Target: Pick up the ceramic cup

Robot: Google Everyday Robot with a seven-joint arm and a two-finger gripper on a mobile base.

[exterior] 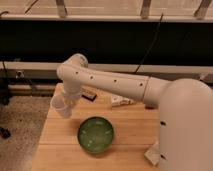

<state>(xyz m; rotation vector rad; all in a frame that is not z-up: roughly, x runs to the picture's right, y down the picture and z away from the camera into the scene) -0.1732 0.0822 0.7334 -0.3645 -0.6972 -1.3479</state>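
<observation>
The arm (115,82) reaches over the surface (55,145) from the right, elbow raised behind the green bowl (95,134) and wrist dropping to the bowl's upper left. The tool (65,101) hangs there, and it is closed. The pale cylinder at its tip appears to be the ceramic cup (60,109). Expect rigid, smooth, brittle ware. Grip across the wall near the rim with moderate force.

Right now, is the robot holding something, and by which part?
Yes, a cup, by the right gripper. The gripper hangs over the left edge of the wooden table, with a whitish cup-like shape at its tip.
</observation>
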